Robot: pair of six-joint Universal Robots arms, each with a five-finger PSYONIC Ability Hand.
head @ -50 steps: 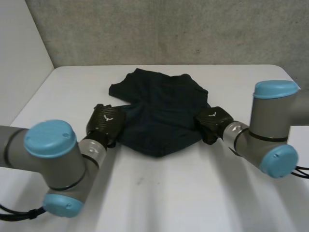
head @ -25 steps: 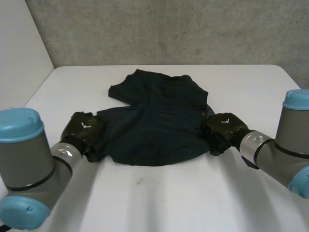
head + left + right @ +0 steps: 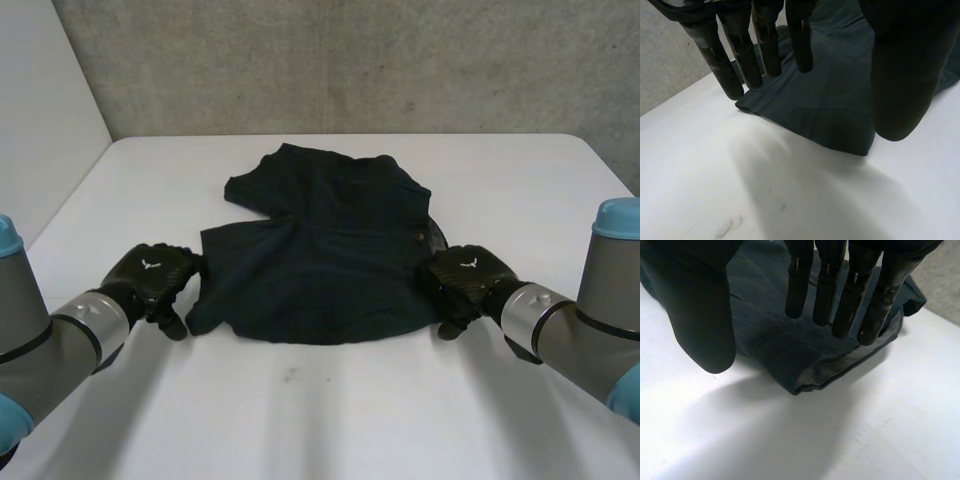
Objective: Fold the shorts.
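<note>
The dark shorts (image 3: 320, 260) lie spread out mid-table (image 3: 330, 420), not yet folded. The left hand (image 3: 152, 280) is at the near left corner and the right hand (image 3: 462, 280) at the near right corner. Both have straight fingers and thumb apart, pinching nothing; whether the fingertips brush the cloth is unclear. The laying-out looks done. Next, each hand needs to pinch its corner for the fold.

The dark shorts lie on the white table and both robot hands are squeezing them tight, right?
Not squeezing. The left robot hand and the right robot hand are open, fingers straight, with no cloth pinched, as the two wrist views show. The dark shorts do lie on the white table.
</note>
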